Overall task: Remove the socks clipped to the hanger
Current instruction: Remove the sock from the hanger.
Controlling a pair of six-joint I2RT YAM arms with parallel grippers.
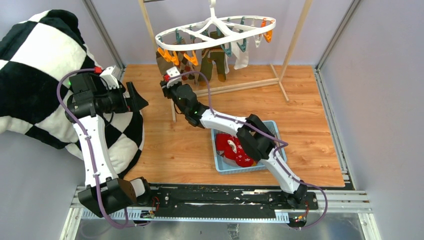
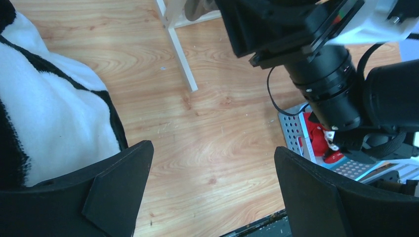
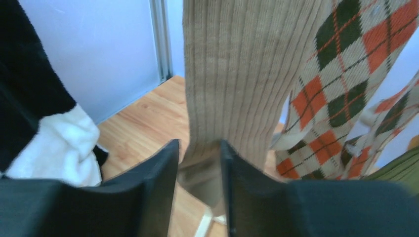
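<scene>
Above the wooden tabletop (image 1: 170, 145), right end effector (image 3: 199, 145) pinches a tan sock (image 3: 237, 74); left end effector (image 2: 212, 150) gapes.

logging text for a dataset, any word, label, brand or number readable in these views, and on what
No text can be read in any view.
red sock in the blue basket: white marks, too blurred to tell if they are letters.
tan ribbed sock between the fingers of the right gripper: no tag or print shows.
argyle sock: pattern only.
</scene>
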